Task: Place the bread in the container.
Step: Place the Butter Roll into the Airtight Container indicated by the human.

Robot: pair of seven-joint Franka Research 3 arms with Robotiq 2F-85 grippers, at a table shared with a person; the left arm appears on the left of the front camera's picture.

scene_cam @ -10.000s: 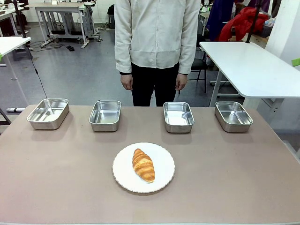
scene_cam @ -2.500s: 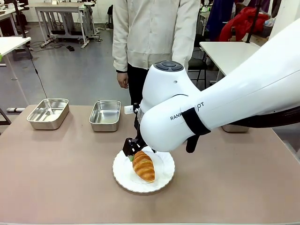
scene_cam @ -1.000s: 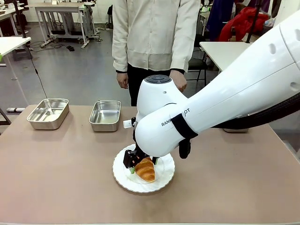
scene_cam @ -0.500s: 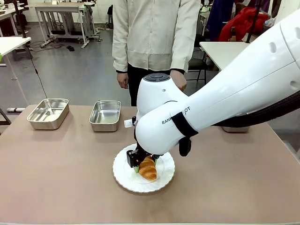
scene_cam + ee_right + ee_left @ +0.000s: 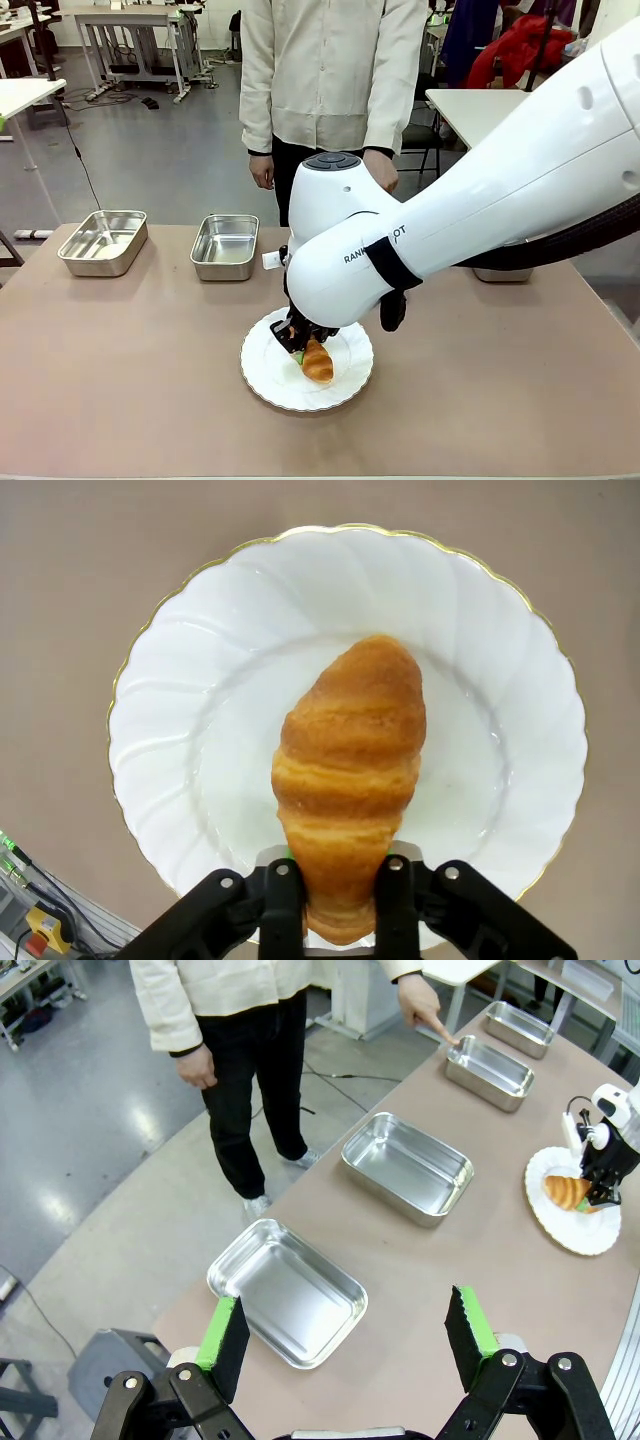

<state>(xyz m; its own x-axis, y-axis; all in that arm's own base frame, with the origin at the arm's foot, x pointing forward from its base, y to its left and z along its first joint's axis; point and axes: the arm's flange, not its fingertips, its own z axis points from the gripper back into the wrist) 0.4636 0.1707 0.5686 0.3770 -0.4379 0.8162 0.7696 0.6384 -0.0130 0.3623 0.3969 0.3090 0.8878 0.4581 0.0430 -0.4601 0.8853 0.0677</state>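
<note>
My right gripper (image 5: 335, 885) is clamped on one tapered end of the croissant (image 5: 350, 760), and that is the worry: most of the pastry lies beyond my fingers, over the white plate (image 5: 180, 710). Held so near its tip, it could swing, slip through the pads, or tear at the thin end once I carry it off, because the weight sits well away from the grip. A soft crust may also crush if I squeeze harder to stop it sliding.

In the front view the croissant (image 5: 316, 359) is at or just above the plate (image 5: 262, 372), near the plate's middle; I cannot tell whether it is touching. It runs straight out from between my fingers.

The person's hand (image 5: 421, 1008) points a finger at one steel tray (image 5: 490, 1065), the third along the row from the tray (image 5: 285, 1292) nearest my left gripper (image 5: 343, 1345), so I judge that to be the container. It lies on the desk (image 5: 450, 1290) beyond the plate, on the person's side. A misread of which tray is meant would be the other way to fail.

My left gripper hangs open, holding nothing, off to the side of the end tray, well apart from the plate.
</note>
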